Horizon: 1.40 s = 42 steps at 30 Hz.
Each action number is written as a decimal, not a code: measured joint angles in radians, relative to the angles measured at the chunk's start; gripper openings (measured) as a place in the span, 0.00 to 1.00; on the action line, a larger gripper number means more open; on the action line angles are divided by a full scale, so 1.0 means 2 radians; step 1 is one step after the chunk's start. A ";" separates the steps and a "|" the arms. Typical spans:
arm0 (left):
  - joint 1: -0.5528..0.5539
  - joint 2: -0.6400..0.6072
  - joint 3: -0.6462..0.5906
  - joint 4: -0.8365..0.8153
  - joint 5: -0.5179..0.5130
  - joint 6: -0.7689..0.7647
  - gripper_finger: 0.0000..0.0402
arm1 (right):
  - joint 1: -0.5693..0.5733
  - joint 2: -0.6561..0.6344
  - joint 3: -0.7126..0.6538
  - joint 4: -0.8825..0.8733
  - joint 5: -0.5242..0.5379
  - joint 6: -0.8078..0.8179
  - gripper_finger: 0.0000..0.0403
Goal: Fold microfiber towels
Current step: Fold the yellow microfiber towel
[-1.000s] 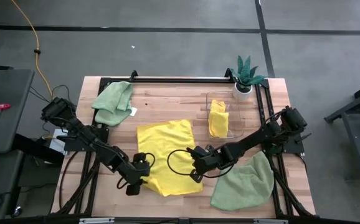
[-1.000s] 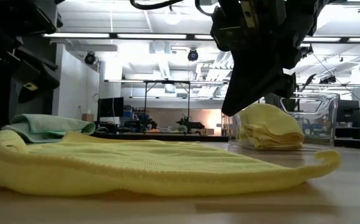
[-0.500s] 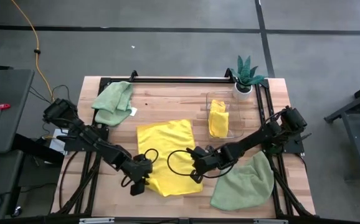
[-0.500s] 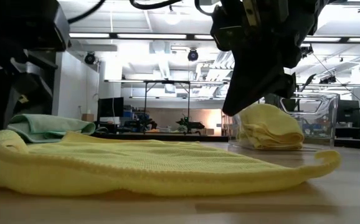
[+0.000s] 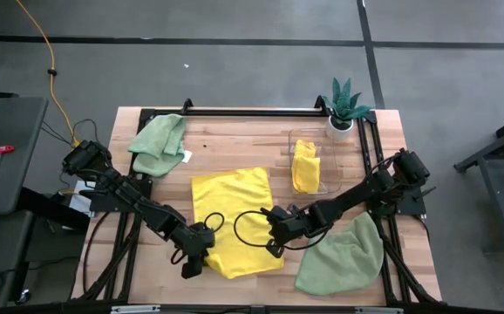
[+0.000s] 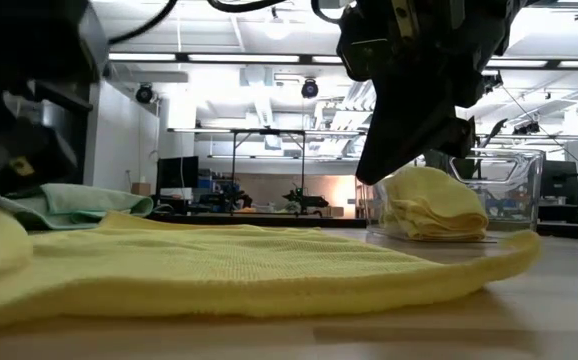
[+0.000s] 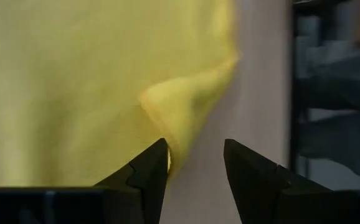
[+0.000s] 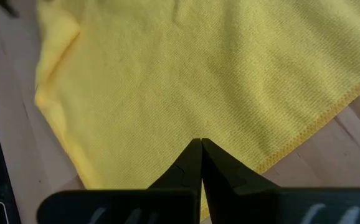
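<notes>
Two grippers meet over one spread yellow towel (image 5: 232, 218) in the high view: our left gripper (image 5: 195, 261) sits at the towel's near left corner, and our right gripper (image 5: 274, 243) hovers above its near right edge. Bare wood lies open beyond both grippers. A sage towel (image 5: 159, 143) is bunched well apart at the far left, another sage towel (image 5: 343, 253) lies just beside our right arm, and a folded yellow towel (image 5: 303, 164) sits in a clear bin (image 5: 328, 155) near a potted plant (image 5: 345, 105).

At table height, we see the spread towel (image 6: 239, 272) lying nearly flat, its left corner humped up.

Past our left fingers (image 7: 144, 175), the jaws stand partly apart; a raised corner of the towel (image 7: 180, 106) reaches one finger, with bare table (image 7: 261, 93) just beyond its edge.

Our right fingers (image 8: 192, 165) are pressed together, closed on nothing we can make out, over the towel (image 8: 186, 81) near its stitched hem.
</notes>
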 joint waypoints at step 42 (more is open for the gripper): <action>-0.094 -0.148 0.000 -0.119 -0.104 0.023 0.36 | 0.038 -0.024 0.001 -0.026 -0.110 -0.222 0.00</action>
